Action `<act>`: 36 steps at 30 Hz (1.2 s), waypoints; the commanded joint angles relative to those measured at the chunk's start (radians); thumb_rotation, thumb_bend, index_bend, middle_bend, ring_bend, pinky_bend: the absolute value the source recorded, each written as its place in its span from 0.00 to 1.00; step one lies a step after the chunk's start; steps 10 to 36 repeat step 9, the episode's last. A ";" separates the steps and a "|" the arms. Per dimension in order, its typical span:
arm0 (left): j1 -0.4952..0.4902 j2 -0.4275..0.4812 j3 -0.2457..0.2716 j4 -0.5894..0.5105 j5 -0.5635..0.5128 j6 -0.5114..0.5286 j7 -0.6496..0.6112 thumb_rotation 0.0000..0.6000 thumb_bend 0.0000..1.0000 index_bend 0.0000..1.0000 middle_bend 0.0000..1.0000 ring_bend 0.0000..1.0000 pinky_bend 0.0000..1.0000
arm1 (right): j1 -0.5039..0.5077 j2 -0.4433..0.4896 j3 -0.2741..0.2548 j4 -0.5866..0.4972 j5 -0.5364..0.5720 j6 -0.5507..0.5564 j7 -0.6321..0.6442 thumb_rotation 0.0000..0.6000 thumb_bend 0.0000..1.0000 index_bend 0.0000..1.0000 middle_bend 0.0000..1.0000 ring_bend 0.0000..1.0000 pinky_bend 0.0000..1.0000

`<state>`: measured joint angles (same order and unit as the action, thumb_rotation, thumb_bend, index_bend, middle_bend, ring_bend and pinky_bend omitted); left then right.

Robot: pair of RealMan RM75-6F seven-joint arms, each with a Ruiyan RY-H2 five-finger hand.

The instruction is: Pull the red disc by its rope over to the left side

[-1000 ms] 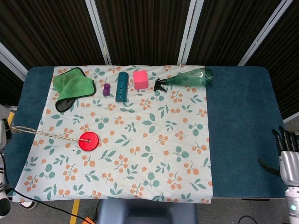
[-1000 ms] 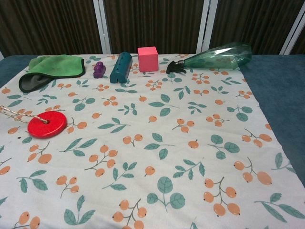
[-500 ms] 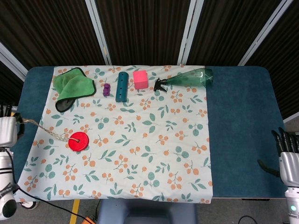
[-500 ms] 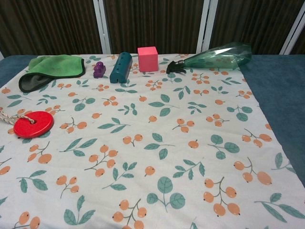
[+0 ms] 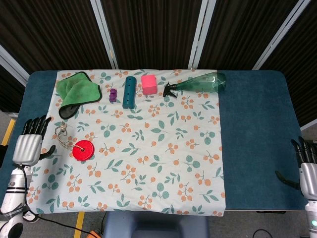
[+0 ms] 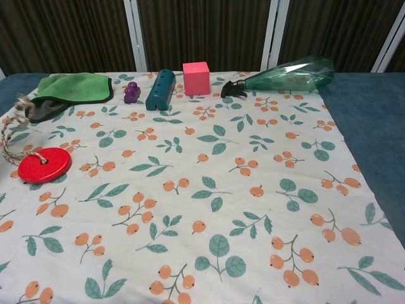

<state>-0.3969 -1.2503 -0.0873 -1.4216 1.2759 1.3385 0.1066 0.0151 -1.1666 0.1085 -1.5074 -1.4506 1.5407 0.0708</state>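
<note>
The red disc (image 5: pixel 83 149) lies flat on the floral cloth (image 5: pixel 148 163) near its left edge; the chest view shows the disc (image 6: pixel 44 165) at the far left. Its braided rope (image 5: pixel 62 135) lies slack in a loose curl just above the disc, and the frayed end of the rope (image 6: pixel 14 134) points toward the green rag. My left hand (image 5: pixel 28 145) hovers at the table's left edge, fingers spread, apart from the rope and holding nothing. My right hand (image 5: pixel 308 168) stays at the far right edge, fingers extended and empty. Neither hand shows in the chest view.
Along the back of the cloth sit a crumpled green rag (image 5: pixel 77 91), a small purple toy (image 5: pixel 113 95), a teal block (image 5: pixel 129 92), a pink cube (image 5: pixel 149 84) and a green spray bottle (image 5: pixel 198 84) lying on its side. Blue table surface (image 5: pixel 252 139) lies to the right.
The left hand pulled the rope taut and dragged the disc leftward, then let go. The rope now lies slack, and the hand has come inward with fingers spread.
</note>
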 commanded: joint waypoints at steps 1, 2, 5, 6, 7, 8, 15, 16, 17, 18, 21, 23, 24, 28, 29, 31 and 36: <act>0.052 0.040 0.031 -0.044 0.038 0.042 -0.022 1.00 0.31 0.00 0.00 0.00 0.01 | -0.004 0.000 -0.006 -0.009 -0.011 0.009 -0.005 1.00 0.30 0.00 0.00 0.00 0.00; 0.067 0.044 0.039 -0.046 0.047 0.058 -0.021 1.00 0.32 0.00 0.00 0.00 0.01 | -0.005 -0.001 -0.007 -0.011 -0.014 0.013 -0.007 1.00 0.30 0.00 0.00 0.00 0.00; 0.123 0.045 0.065 -0.033 0.062 0.106 -0.028 1.00 0.35 0.00 0.00 0.00 0.00 | -0.007 -0.005 -0.009 -0.011 -0.015 0.015 -0.008 1.00 0.30 0.00 0.00 0.00 0.00; 0.136 0.045 0.070 -0.031 0.061 0.112 -0.039 1.00 0.35 0.00 0.00 0.00 0.00 | -0.007 -0.005 -0.010 -0.011 -0.015 0.014 -0.009 1.00 0.30 0.00 0.00 0.00 0.00; 0.148 0.045 0.074 -0.028 0.062 0.117 -0.050 1.00 0.35 0.00 0.00 0.00 0.00 | -0.008 -0.005 -0.010 -0.011 -0.015 0.013 -0.011 1.00 0.30 0.00 0.00 0.00 0.00; 0.158 0.044 0.078 -0.022 0.064 0.122 -0.056 1.00 0.35 0.00 0.00 0.00 0.00 | -0.007 -0.004 -0.011 -0.013 -0.015 0.013 -0.012 1.00 0.30 0.00 0.00 0.00 0.00; 0.170 0.042 0.083 -0.013 0.070 0.129 -0.059 1.00 0.35 0.00 0.00 0.00 0.00 | -0.007 -0.002 -0.011 -0.014 -0.016 0.012 -0.014 1.00 0.30 0.00 0.00 0.00 0.00; 0.170 0.042 0.083 -0.013 0.070 0.129 -0.059 1.00 0.35 0.00 0.00 0.00 0.00 | -0.007 -0.002 -0.011 -0.014 -0.016 0.012 -0.014 1.00 0.30 0.00 0.00 0.00 0.00; 0.170 0.042 0.083 -0.013 0.070 0.129 -0.059 1.00 0.35 0.00 0.00 0.00 0.00 | -0.007 -0.002 -0.011 -0.014 -0.016 0.012 -0.014 1.00 0.30 0.00 0.00 0.00 0.00; 0.170 0.042 0.083 -0.013 0.070 0.129 -0.059 1.00 0.35 0.00 0.00 0.00 0.00 | -0.007 -0.002 -0.011 -0.014 -0.016 0.012 -0.014 1.00 0.30 0.00 0.00 0.00 0.00; 0.170 0.042 0.083 -0.013 0.070 0.129 -0.059 1.00 0.35 0.00 0.00 0.00 0.00 | -0.007 -0.002 -0.011 -0.014 -0.016 0.012 -0.014 1.00 0.30 0.00 0.00 0.00 0.00; 0.170 0.042 0.083 -0.013 0.070 0.129 -0.059 1.00 0.35 0.00 0.00 0.00 0.00 | -0.007 -0.002 -0.011 -0.014 -0.016 0.012 -0.014 1.00 0.30 0.00 0.00 0.00 0.00; 0.170 0.042 0.083 -0.013 0.070 0.129 -0.059 1.00 0.35 0.00 0.00 0.00 0.00 | -0.007 -0.002 -0.011 -0.014 -0.016 0.012 -0.014 1.00 0.30 0.00 0.00 0.00 0.00; 0.170 0.042 0.083 -0.013 0.070 0.129 -0.059 1.00 0.35 0.00 0.00 0.00 0.00 | -0.007 -0.002 -0.011 -0.014 -0.016 0.012 -0.014 1.00 0.30 0.00 0.00 0.00 0.00; 0.170 0.042 0.083 -0.013 0.070 0.129 -0.059 1.00 0.35 0.00 0.00 0.00 0.00 | -0.007 -0.002 -0.011 -0.014 -0.016 0.012 -0.014 1.00 0.30 0.00 0.00 0.00 0.00; 0.170 0.042 0.083 -0.013 0.070 0.129 -0.059 1.00 0.35 0.00 0.00 0.00 0.00 | -0.007 -0.002 -0.011 -0.014 -0.016 0.012 -0.014 1.00 0.30 0.00 0.00 0.00 0.00; 0.170 0.042 0.083 -0.013 0.070 0.129 -0.059 1.00 0.35 0.00 0.00 0.00 0.00 | -0.007 -0.002 -0.011 -0.014 -0.016 0.012 -0.014 1.00 0.30 0.00 0.00 0.00 0.00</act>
